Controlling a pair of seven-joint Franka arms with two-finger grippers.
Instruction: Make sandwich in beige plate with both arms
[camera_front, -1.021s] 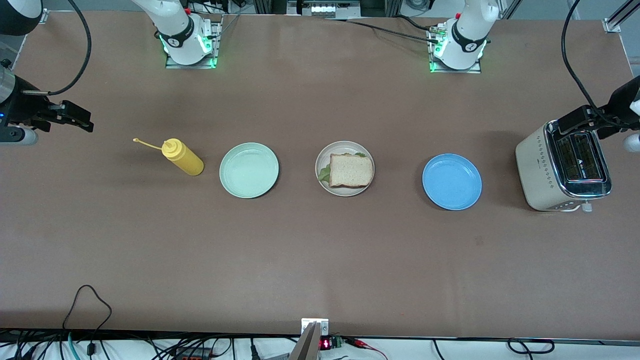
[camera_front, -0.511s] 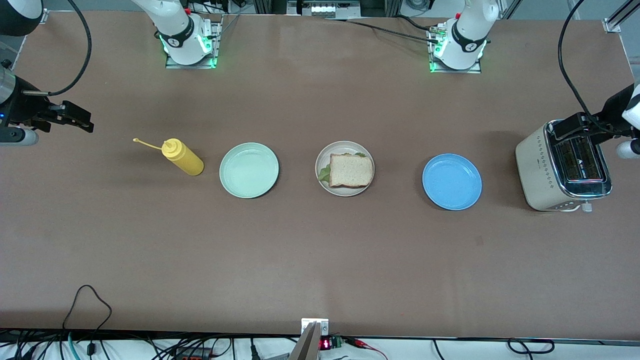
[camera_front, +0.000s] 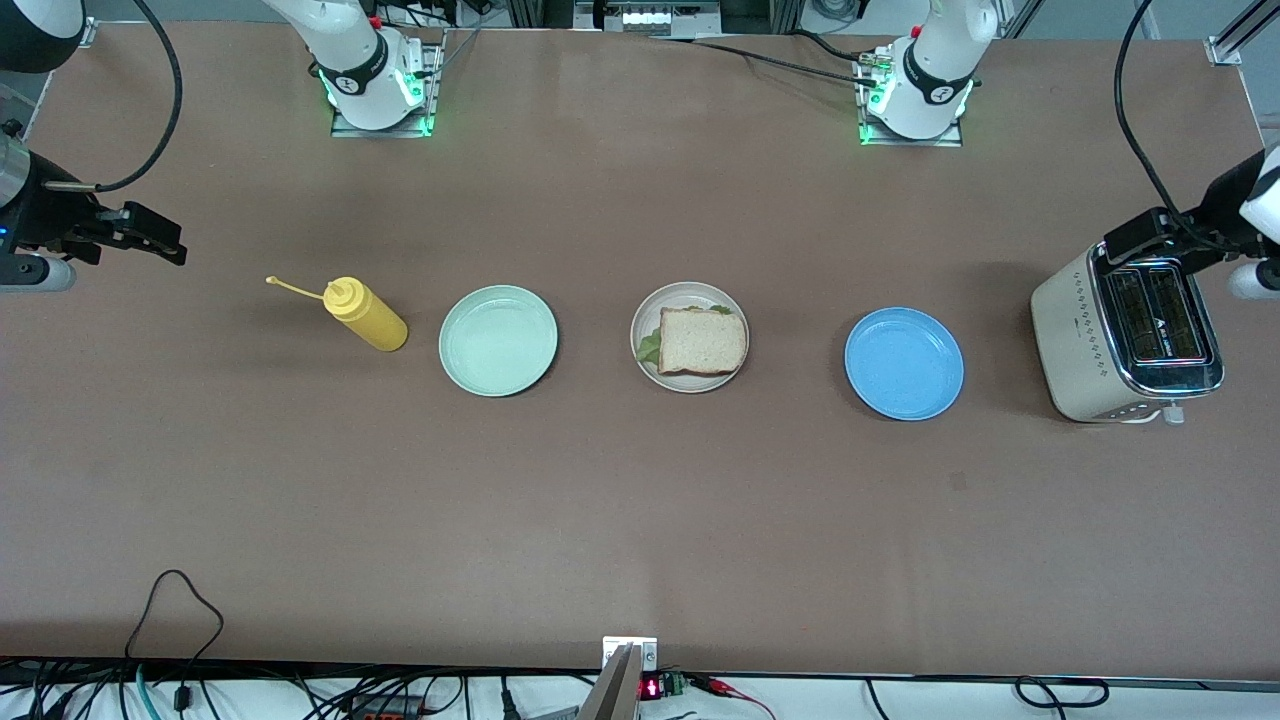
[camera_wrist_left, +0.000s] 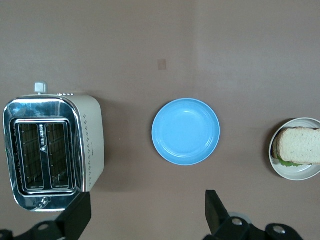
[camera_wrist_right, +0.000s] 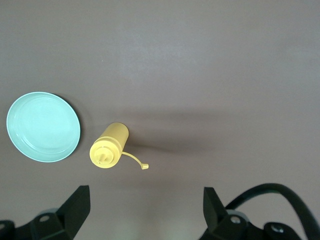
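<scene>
The sandwich lies on the beige plate in the middle of the table, its top bread slice up and green lettuce showing at the edge. The left wrist view also catches the sandwich and the plate. My left gripper hangs open and empty high over the toaster's edge, at the left arm's end of the table. Its fingers frame bare table around the left gripper. My right gripper waits open and empty above the right arm's end, and the right gripper looks down on the bottle.
A mint-green plate and a blue plate flank the beige plate. A yellow squeeze bottle stands upright beside the mint-green plate. A cream toaster stands beside the blue plate at the left arm's end.
The left arm's wrist has edged away from the table's end and the left gripper has shifted slightly over the toaster. The right arm and the sandwich have not moved.
</scene>
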